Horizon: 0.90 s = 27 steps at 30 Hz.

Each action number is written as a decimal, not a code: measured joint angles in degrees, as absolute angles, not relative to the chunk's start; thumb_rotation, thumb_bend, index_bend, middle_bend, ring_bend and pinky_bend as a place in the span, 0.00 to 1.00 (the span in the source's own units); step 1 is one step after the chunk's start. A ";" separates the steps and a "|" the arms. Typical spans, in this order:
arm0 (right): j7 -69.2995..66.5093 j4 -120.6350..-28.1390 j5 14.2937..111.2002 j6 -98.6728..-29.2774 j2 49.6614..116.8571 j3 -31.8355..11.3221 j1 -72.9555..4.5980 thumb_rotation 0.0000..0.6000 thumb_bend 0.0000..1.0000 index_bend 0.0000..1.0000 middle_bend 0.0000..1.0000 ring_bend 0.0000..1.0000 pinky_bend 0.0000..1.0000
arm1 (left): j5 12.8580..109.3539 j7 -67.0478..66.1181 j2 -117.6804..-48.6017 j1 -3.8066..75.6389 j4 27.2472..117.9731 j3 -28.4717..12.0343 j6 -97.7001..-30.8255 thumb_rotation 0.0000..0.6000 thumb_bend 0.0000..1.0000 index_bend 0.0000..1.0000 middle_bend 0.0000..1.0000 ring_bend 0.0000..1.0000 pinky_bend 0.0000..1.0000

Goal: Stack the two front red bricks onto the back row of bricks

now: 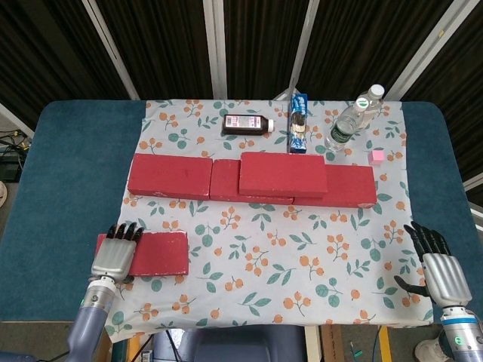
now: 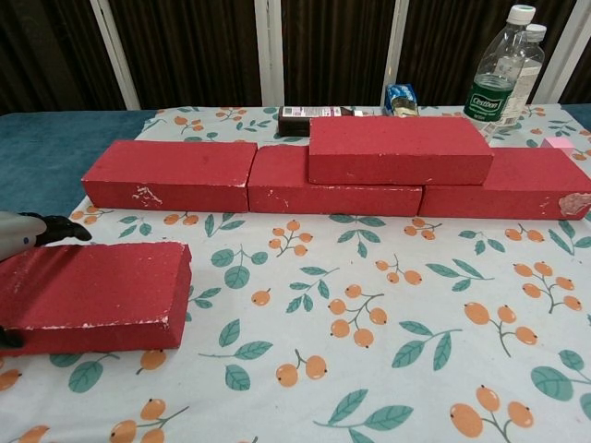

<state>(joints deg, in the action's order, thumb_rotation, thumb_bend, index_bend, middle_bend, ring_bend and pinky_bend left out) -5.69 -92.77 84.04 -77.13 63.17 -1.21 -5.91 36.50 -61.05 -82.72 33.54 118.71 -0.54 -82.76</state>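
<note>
One red brick (image 1: pixel 157 253) (image 2: pixel 97 295) lies flat on the floral cloth at the front left. My left hand (image 1: pixel 114 255) lies over its left end with the fingers (image 2: pixel 55 228) stretched along the top; the brick stays on the table. The back row holds a left brick (image 1: pixel 169 176) (image 2: pixel 171 173), a middle brick (image 1: pixel 225 183) and a right brick (image 1: pixel 353 187). Another red brick (image 1: pixel 283 173) (image 2: pixel 399 149) is stacked across the middle and right ones. My right hand (image 1: pixel 439 270) hovers open at the front right, fingers spread, holding nothing; the chest view does not show it.
Behind the row are a brown bottle (image 1: pixel 247 123) lying down, a blue packet (image 1: pixel 299 123), a water bottle (image 1: pixel 352 119) and a small pink cube (image 1: pixel 377 156). The floral cloth (image 1: pixel 302 256) covers the middle of a blue table (image 1: pixel 60 196).
</note>
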 measured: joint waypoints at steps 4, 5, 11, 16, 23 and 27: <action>-4.67 -93.18 83.46 -76.62 63.19 -1.13 -5.93 1.00 0.23 0.00 0.00 0.00 0.00 | 34.45 -61.53 -82.85 34.34 118.70 -1.34 -82.62 1.00 0.00 0.00 0.00 0.00 0.02; -4.53 -93.28 83.37 -76.52 63.19 -1.11 -5.95 1.00 0.23 0.00 0.00 0.00 0.00 | 34.01 -61.82 -82.88 34.57 118.71 -1.49 -82.66 1.00 0.00 0.00 0.00 0.00 0.02; -3.94 -93.74 83.15 -76.78 63.21 -1.22 -5.88 1.00 0.23 0.00 0.00 0.00 0.00 | 32.09 -63.99 -82.98 36.21 119.06 -2.18 -83.28 1.00 0.00 0.00 0.08 0.00 0.09; -4.14 -93.79 83.15 -76.68 63.20 -1.22 -5.89 1.00 0.24 0.00 0.00 0.00 0.00 | 30.54 -65.97 -82.80 37.33 119.55 -2.48 -83.97 1.00 0.00 0.03 0.18 0.00 0.17; -4.11 -93.84 83.06 -76.53 63.24 -1.22 -5.95 1.00 0.23 0.00 0.00 0.00 0.00 | 23.48 -70.59 -82.39 40.25 120.51 -3.76 -84.47 1.00 0.00 0.04 0.18 0.00 0.18; -3.72 -93.87 82.71 -76.51 63.35 -1.37 -5.96 1.00 0.23 0.00 0.00 0.00 0.00 | 20.17 -72.24 -82.64 42.32 120.37 -4.90 -84.62 1.00 0.00 0.09 0.26 0.06 0.21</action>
<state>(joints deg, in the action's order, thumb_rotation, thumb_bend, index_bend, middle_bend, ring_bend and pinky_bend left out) -3.72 -93.87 82.71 -76.51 63.35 -1.37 -5.96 20.17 -72.24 -82.64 42.32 120.37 -4.90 -84.62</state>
